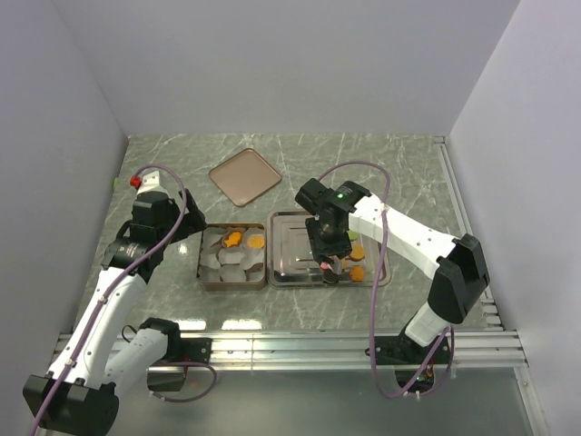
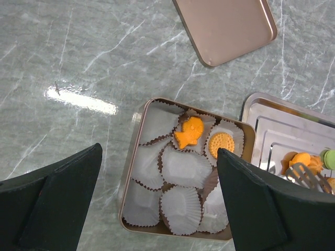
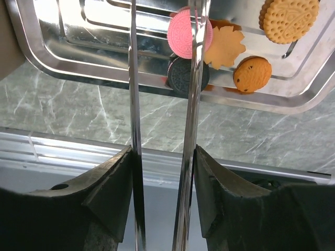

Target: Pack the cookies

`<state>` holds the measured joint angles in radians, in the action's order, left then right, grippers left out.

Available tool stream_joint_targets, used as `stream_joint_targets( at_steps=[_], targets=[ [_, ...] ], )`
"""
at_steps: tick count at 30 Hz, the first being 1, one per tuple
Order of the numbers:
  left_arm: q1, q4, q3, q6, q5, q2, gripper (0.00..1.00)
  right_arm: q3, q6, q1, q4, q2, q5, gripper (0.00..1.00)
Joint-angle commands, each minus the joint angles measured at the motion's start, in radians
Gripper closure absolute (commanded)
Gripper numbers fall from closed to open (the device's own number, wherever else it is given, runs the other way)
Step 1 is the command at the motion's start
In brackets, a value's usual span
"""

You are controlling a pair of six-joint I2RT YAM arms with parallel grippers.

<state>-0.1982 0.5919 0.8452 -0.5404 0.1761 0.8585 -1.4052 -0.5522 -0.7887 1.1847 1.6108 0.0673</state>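
Observation:
Two orange cookies, a fish (image 2: 188,132) and a round (image 2: 221,144), lie in white paper cups in the gold tin (image 2: 129,172). My left gripper (image 2: 159,157) is open and empty above the tin. My right gripper (image 3: 163,151) is shut on metal tongs (image 3: 133,104), whose two arms stand apart and reach over the steel tray (image 3: 78,47). On the tray lie a pink cookie (image 3: 180,36), a dark one (image 3: 180,78) and orange ones (image 3: 252,74). One tong arm crosses in front of the pink and dark cookies. The tongs hold no cookie. A green cookie (image 2: 328,157) shows at the tray's far side.
The tin's lid (image 1: 245,176) lies upside down on the marble table behind the tin. Tin (image 1: 201,272) and tray (image 1: 295,250) stand side by side at mid-table. A metal rail (image 1: 290,345) runs along the near edge. White walls close in left, back and right.

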Motion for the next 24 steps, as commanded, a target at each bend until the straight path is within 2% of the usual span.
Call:
stream_joint_targets(
  at_steps=[1,10,24],
  targets=[
    [-0.004,-0.018,0.006,-0.007,0.011,-0.022,0.03,-0.032,0.003,-0.011,0.023,-0.029,0.028,0.46],
    [-0.006,-0.018,0.005,-0.009,0.013,-0.033,0.03,-0.012,0.005,-0.011,0.001,0.014,0.052,0.46],
    [-0.009,-0.017,0.003,-0.007,0.013,-0.029,0.03,-0.094,0.000,-0.011,-0.004,0.100,0.054,0.47]
  ],
)
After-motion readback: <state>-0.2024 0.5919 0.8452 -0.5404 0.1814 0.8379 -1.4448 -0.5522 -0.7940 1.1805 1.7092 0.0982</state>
